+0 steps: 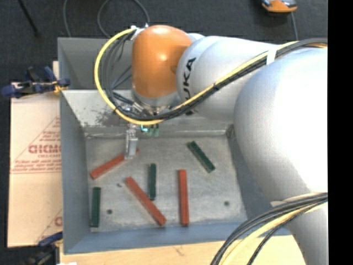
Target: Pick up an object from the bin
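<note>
The gripper (131,147) hung below the arm's orange wrist cover (157,59), low over the back left part of the grey bin (72,164). Its tip stood at the upper right end of a slanted red stick (107,167); whether it touched that stick could not be told. Whether the tool was wide or narrow could not be told either, and nothing was seen held in it.

Five other sticks lay flat and loose on the bin floor:
- a short green stick (151,181), upright in the view, near the centre
- a long red stick (145,201), slanted, its upper end just beside the short green one
- an upright red stick (183,197), right of centre
- a tilted green stick (200,156), towards the back right, well apart from the gripper
- a green stick (95,206) by the front left wall
</note>
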Motion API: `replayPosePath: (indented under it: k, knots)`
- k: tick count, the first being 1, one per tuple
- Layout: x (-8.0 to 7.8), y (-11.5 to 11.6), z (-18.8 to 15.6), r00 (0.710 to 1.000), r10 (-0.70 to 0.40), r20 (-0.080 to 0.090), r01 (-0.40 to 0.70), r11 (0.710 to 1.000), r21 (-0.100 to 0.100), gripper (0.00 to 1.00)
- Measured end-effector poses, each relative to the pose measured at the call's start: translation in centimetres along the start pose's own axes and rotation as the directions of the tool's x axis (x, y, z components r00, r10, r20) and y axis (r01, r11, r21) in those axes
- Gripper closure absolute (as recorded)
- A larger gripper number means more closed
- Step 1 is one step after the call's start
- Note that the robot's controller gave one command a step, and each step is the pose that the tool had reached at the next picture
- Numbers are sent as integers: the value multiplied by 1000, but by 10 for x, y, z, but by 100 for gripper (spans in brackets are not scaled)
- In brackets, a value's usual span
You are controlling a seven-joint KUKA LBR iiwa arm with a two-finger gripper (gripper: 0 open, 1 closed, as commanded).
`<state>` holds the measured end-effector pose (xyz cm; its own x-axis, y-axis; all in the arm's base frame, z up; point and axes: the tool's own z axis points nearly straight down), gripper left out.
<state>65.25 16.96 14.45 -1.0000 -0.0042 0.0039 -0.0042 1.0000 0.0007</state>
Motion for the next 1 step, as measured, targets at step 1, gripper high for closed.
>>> replayPosePath:
  k: [1]
  knots:
    - [22,6,75,966,-259,4,259,966,2,0]
